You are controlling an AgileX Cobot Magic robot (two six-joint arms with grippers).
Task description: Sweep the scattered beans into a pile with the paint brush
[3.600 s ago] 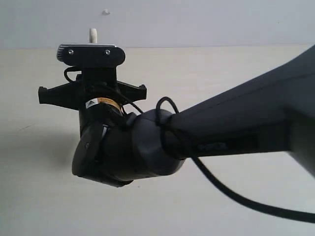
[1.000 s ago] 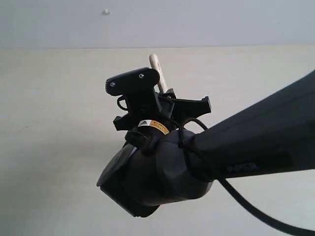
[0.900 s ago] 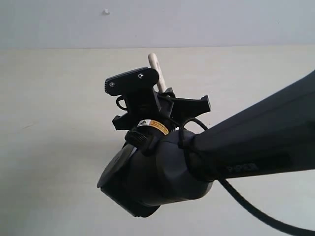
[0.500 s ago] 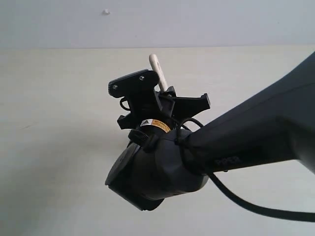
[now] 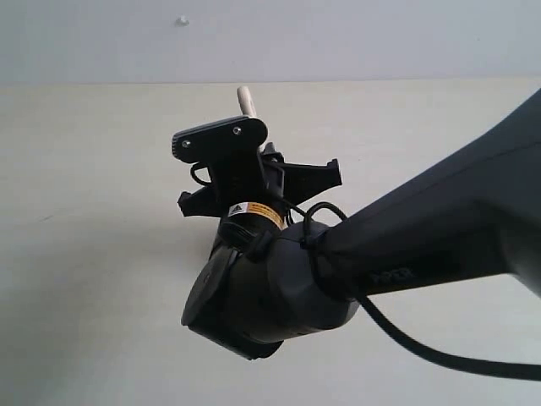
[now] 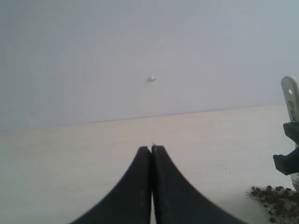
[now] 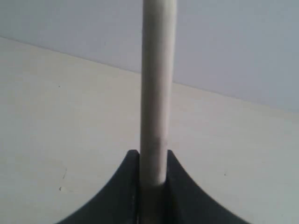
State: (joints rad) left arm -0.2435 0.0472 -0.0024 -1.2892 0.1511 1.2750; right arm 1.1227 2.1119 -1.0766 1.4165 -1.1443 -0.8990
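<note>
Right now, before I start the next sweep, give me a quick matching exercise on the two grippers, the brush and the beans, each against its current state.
Column one:
1. left gripper
2. right gripper
3. beans
4. paint brush

Column two:
A. clustered together on the table
B. shut, with nothing between the jaws
C. held, its pale handle rising straight out of a grip
D. clamped around a pale wooden handle

Pairs: 1-B, 2-D, 3-A, 4-C
</note>
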